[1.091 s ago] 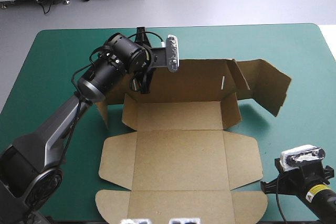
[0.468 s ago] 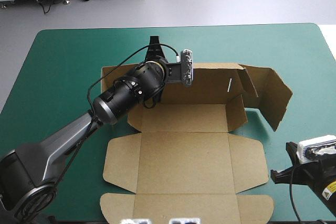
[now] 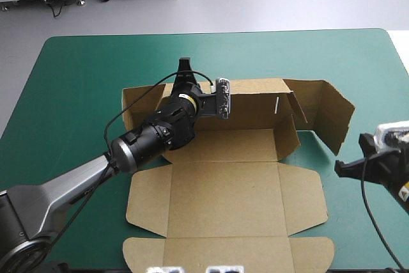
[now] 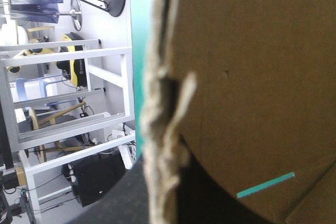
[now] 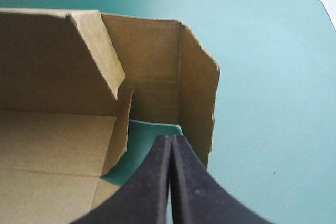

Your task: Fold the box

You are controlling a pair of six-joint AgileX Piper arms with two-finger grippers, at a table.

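Brown box [image 3: 223, 199] mid-table [image 3: 77, 75], far wall upright, left gripper [image 3: 185, 67] clamped on that wall's top edge, right gripper [image 5: 170, 141] pinched together, empty, near table's right edge.

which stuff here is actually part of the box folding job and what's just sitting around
Part of the job:
brown box, back wall raised
left gripper, shut on that wall's top edge
right gripper, shut, near the right end flap

Just there:
the teal-green cover, and the white frames, cables and black round base behind the table
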